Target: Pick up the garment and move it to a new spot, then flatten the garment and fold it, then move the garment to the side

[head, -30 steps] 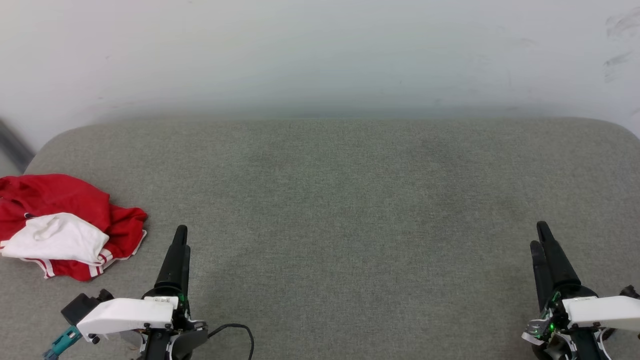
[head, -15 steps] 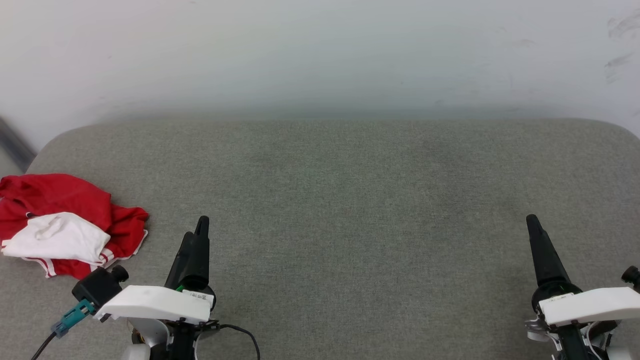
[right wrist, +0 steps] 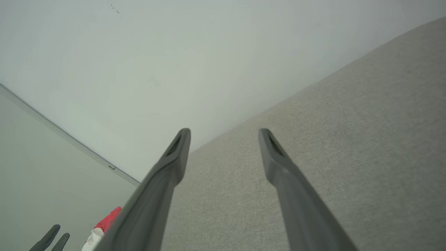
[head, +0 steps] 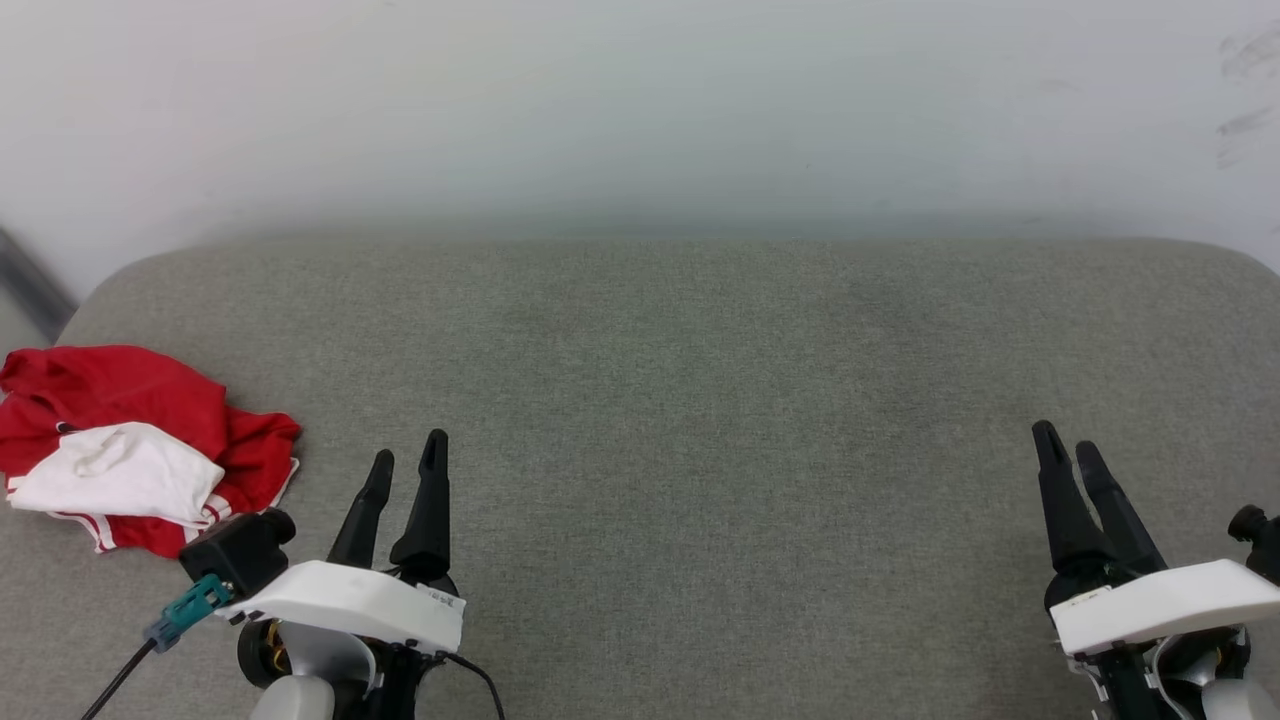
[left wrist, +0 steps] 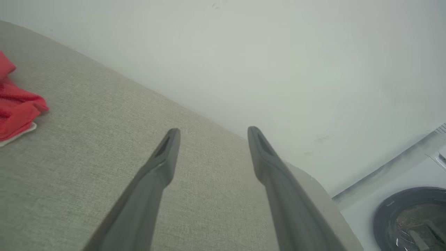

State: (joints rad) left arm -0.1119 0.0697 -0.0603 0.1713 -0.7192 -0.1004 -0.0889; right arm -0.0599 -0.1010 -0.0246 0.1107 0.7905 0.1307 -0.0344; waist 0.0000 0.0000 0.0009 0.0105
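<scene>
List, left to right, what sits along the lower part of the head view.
garment, crumpled on the grey cushion → left gripper, open → right gripper, open

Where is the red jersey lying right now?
In the head view the red jersey lies crumpled at the left edge of the grey cushion, just left of the left gripper.
</scene>
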